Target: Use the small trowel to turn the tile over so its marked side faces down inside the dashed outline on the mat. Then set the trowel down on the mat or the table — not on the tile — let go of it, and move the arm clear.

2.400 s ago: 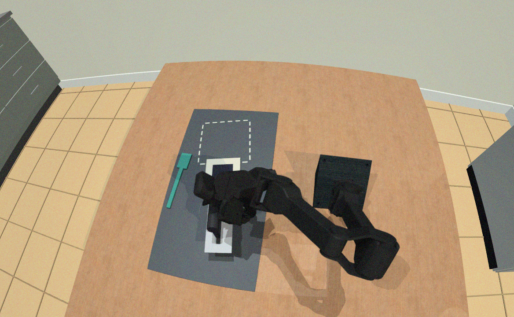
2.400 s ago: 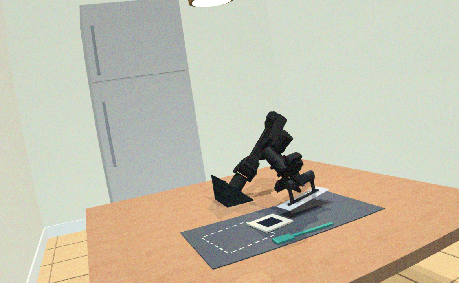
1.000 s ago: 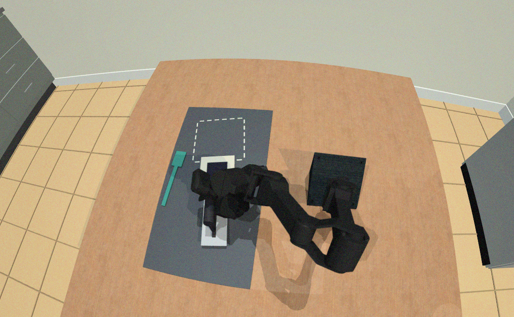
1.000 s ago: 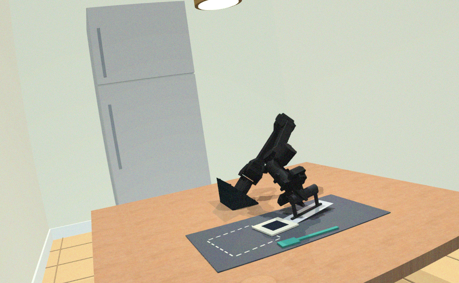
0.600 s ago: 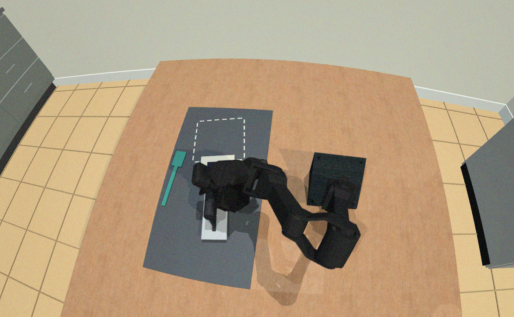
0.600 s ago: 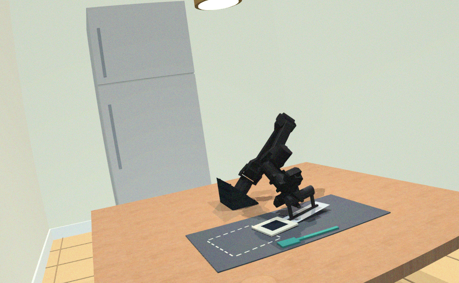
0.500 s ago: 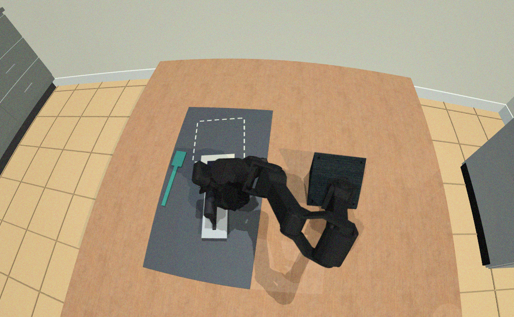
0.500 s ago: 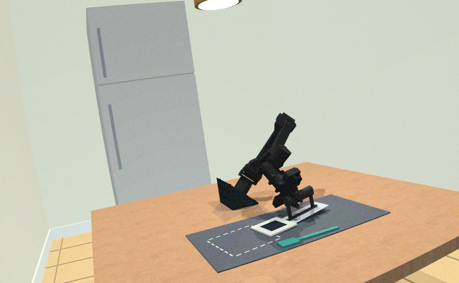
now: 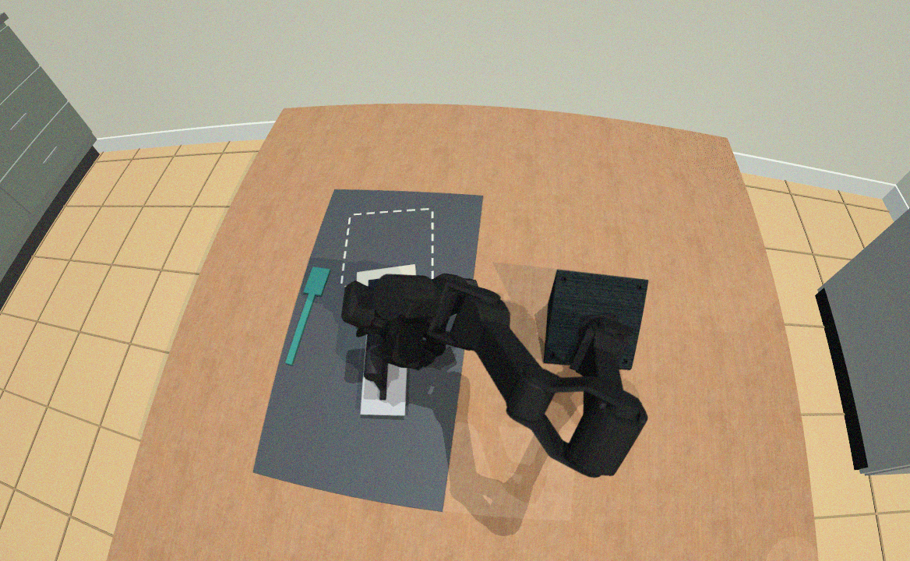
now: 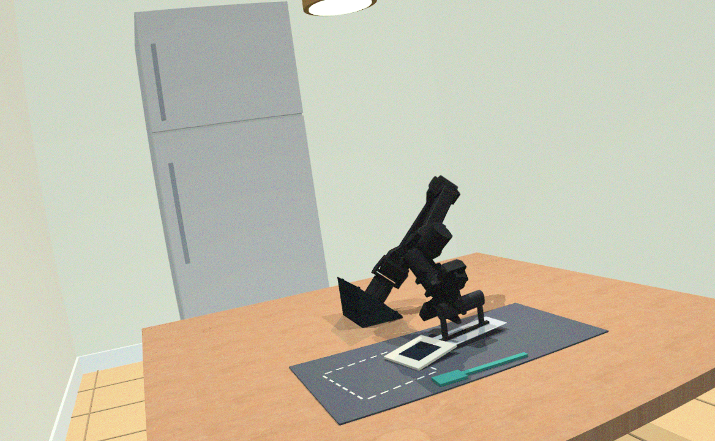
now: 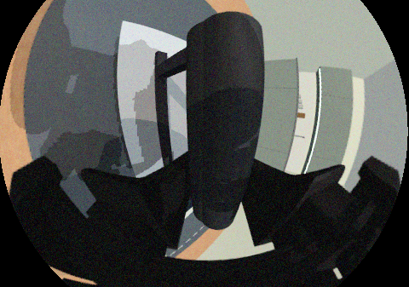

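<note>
Your tool [image 10: 456, 307] is clamped on the dark handle of the pale long-bladed trowel [image 10: 486, 324]. The cream square tile [image 10: 419, 352] lies marked face up on the grey mat [image 10: 540, 329], toward the table edge opposite the arm's base, overlapping the dashed outline [image 10: 373, 375]. Keep the blade flat and low, slide well under the tile, then lever it over.

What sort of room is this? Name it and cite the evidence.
Probably a kitchen: a tall two-door refrigerator stands behind the wooden table, grey drawer cabinets line one wall, and the floor is tan tile.
</note>
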Robot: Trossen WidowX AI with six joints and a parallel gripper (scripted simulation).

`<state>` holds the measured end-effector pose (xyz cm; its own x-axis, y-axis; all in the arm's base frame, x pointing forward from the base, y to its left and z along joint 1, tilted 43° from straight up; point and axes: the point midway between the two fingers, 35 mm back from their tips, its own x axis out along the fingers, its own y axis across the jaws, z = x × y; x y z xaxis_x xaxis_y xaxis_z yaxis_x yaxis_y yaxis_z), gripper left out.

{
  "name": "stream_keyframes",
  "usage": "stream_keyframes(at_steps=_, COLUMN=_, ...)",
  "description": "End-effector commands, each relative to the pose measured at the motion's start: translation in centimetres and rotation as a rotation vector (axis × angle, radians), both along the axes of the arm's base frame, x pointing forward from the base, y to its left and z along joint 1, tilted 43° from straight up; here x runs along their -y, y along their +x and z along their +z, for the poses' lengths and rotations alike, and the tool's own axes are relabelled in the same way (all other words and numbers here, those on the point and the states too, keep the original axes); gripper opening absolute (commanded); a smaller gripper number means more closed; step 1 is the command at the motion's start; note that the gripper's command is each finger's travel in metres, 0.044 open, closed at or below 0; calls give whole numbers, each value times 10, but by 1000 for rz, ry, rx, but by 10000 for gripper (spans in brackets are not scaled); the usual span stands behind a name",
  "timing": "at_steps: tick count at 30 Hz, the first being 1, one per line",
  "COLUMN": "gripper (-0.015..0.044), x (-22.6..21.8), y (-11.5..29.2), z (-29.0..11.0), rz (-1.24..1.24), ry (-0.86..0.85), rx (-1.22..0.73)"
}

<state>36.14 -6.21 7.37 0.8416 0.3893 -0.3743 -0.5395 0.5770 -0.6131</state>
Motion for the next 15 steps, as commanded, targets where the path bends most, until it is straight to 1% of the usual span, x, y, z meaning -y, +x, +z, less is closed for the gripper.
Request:
stream_keyframes(at_steps=1, gripper=0, x=17, y=2, z=14, rz=-17, ry=-43, rx=24)
stream_keyframes(at_steps=15, gripper=0, x=56, y=-2, z=17, rz=-17, ry=-45, rx=24)
